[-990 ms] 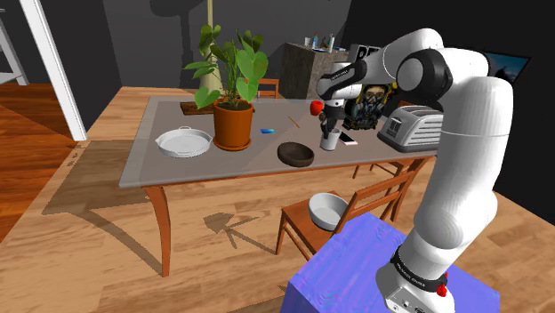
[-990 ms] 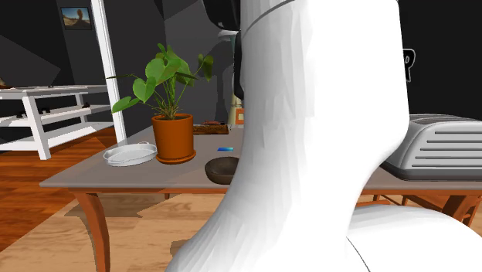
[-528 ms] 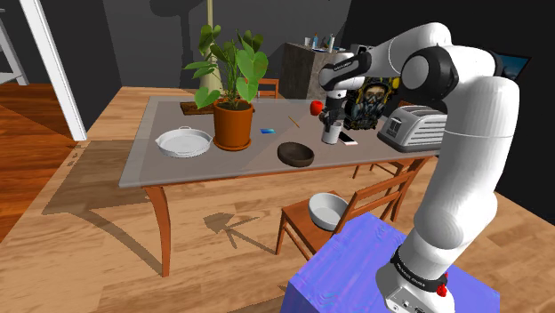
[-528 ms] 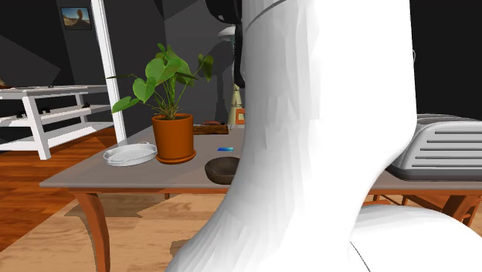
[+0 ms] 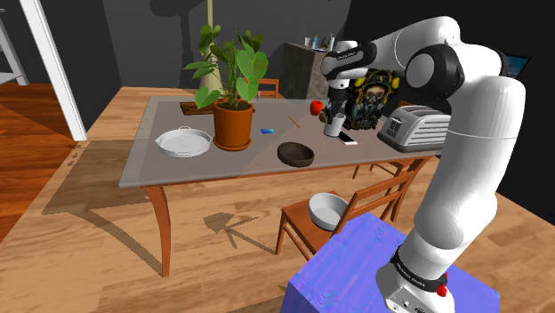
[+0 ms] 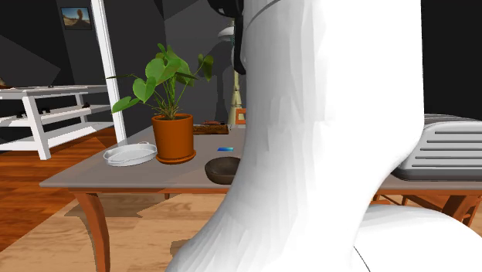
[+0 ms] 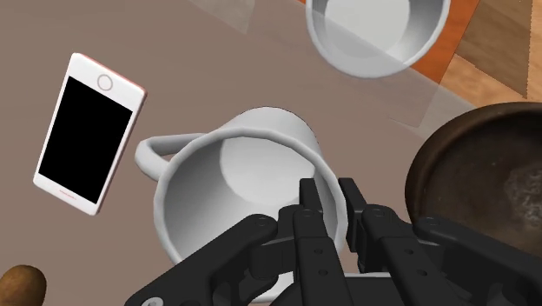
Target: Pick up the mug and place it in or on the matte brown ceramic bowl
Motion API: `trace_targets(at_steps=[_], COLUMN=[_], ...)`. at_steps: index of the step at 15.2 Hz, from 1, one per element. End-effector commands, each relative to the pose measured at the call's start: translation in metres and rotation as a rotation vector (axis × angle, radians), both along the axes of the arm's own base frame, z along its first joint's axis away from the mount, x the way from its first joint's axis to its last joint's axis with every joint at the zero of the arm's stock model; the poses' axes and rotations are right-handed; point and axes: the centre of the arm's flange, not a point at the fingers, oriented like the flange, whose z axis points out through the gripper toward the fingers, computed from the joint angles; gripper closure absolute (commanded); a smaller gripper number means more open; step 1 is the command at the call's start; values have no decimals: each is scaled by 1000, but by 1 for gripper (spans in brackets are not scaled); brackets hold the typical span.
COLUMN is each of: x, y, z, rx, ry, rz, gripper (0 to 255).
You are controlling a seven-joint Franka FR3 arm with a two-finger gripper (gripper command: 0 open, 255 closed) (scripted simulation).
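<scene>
The mug [image 7: 239, 187] was plain white, smooth and glossy: a round cup with a loop handle and no writing. The gripper [image 7: 328, 198] pinched its wall, one black finger inside the rim and one outside. In the shoulder view's upper right, the mug hung from the gripper over the grey-brown table [image 5: 240, 161]. A white phone [image 7: 89, 132] with a black screen lay beside it. The round, dull dark-brown bowl [image 5: 295, 154] sat nearby, toward that frame's centre.
</scene>
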Motion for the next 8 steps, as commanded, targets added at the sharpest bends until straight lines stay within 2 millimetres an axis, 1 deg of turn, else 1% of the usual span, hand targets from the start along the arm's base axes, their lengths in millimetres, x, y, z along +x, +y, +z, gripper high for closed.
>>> trace_targets(at_steps=[1,4,8], x=[0,0,7], y=[-1,-1,51], z=[11,27,36], rx=[0,0,0], ry=[0,0,0], rz=[0,0,0], gripper=[255,255,255])
